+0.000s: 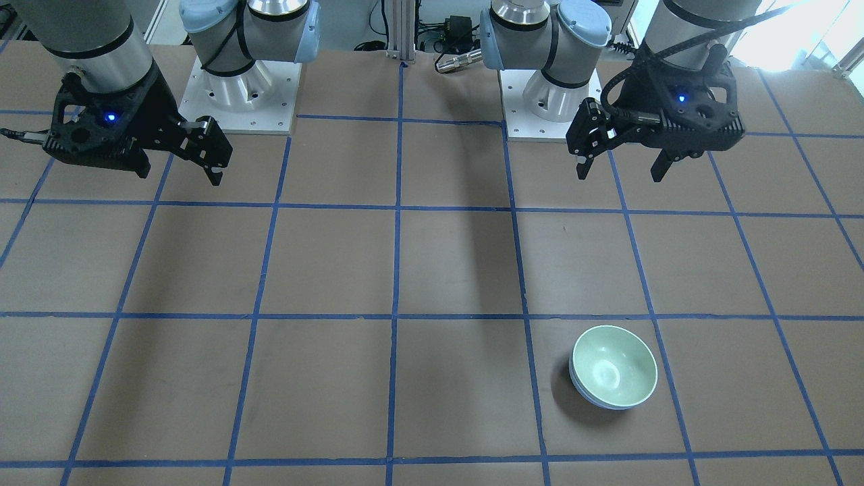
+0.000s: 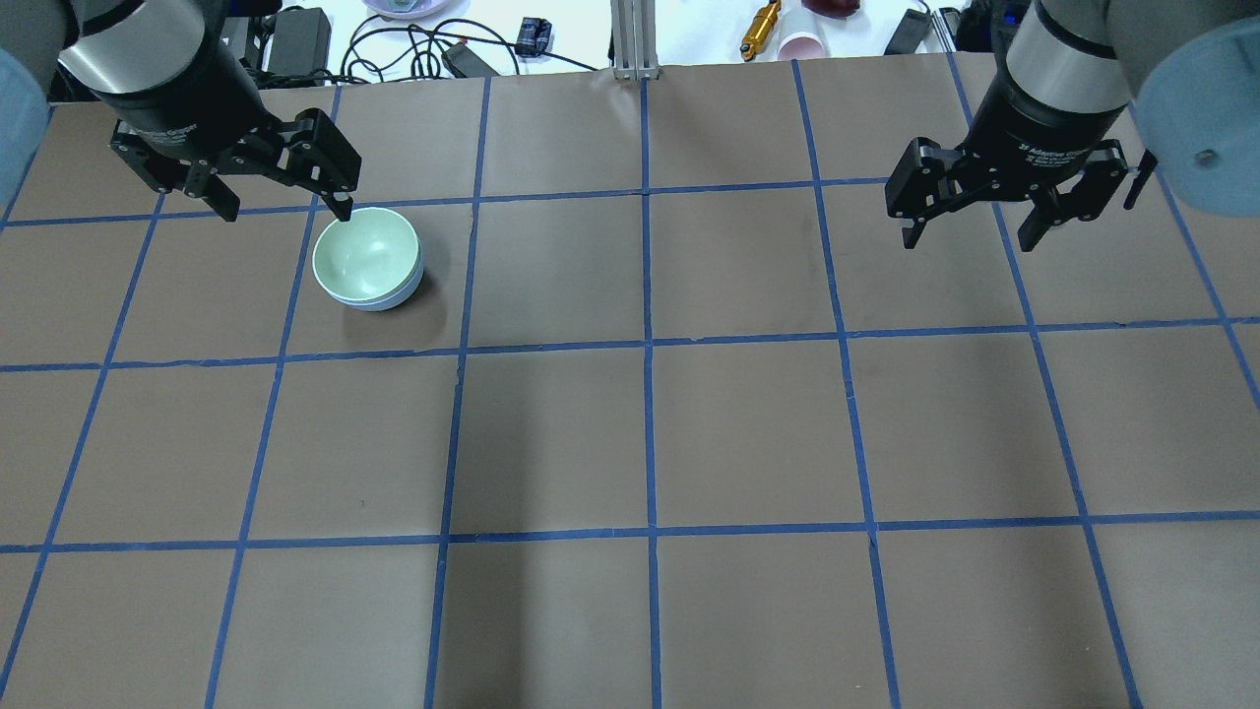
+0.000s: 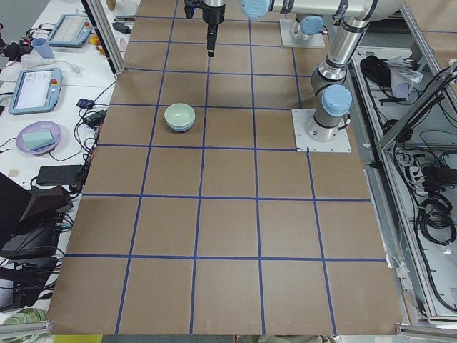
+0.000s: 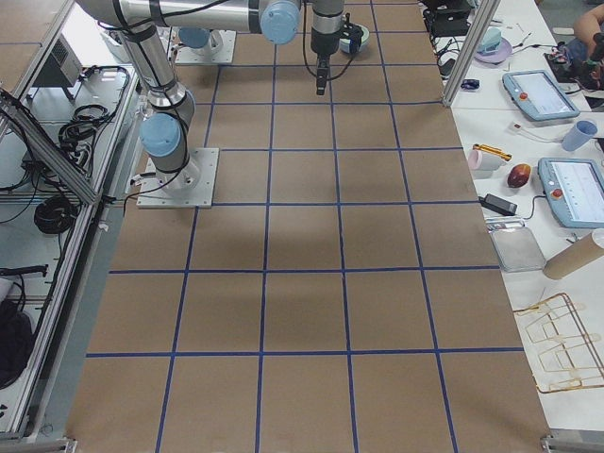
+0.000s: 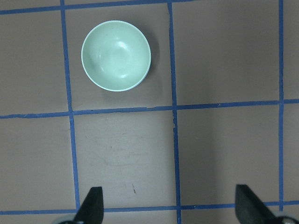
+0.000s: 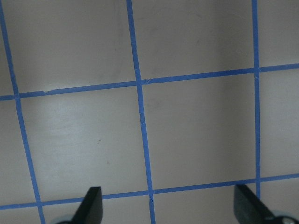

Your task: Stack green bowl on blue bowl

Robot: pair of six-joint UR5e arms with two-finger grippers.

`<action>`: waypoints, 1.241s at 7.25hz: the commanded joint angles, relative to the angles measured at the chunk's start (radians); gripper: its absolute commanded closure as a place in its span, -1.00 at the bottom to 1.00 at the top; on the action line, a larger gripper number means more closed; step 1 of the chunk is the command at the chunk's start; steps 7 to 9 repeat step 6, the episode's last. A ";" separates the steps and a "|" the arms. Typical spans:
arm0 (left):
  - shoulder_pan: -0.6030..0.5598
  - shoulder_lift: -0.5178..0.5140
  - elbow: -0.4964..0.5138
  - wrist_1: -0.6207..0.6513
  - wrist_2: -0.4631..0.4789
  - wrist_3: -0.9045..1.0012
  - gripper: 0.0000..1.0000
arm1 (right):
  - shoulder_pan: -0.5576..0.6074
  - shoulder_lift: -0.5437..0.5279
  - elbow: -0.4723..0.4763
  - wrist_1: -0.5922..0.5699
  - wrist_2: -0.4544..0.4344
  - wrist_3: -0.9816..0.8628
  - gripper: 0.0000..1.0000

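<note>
The green bowl [image 2: 364, 254] sits nested inside the blue bowl [image 2: 389, 298], of which only a thin outer band shows below the green rim. The stack stands upright on the brown table, on the robot's left, and also shows in the front view, green bowl [image 1: 614, 364] in blue bowl [image 1: 594, 399], and in the left wrist view [image 5: 116, 55]. My left gripper [image 2: 287, 212] is open and empty, raised above the table, clear of the stack. My right gripper [image 2: 968, 242] is open and empty, raised over the table's right part.
The table is brown with a blue tape grid [image 2: 646, 345]. The two arm bases [image 1: 239, 94] [image 1: 550, 101] stand at the robot's edge. Cables, a power brick [image 2: 295, 30] and cups [image 2: 802, 44] lie beyond the far edge.
</note>
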 commanded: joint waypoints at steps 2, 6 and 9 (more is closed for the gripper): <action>0.006 -0.001 0.017 -0.018 0.000 0.000 -1.00 | 0.000 0.000 0.000 0.000 0.000 0.000 -1.00; 0.005 -0.011 0.034 -0.021 0.000 0.000 -1.00 | 0.000 0.000 0.000 0.000 0.000 0.000 -1.00; 0.005 -0.011 0.034 -0.021 0.000 0.000 -1.00 | 0.000 0.000 0.000 0.000 0.000 0.000 -1.00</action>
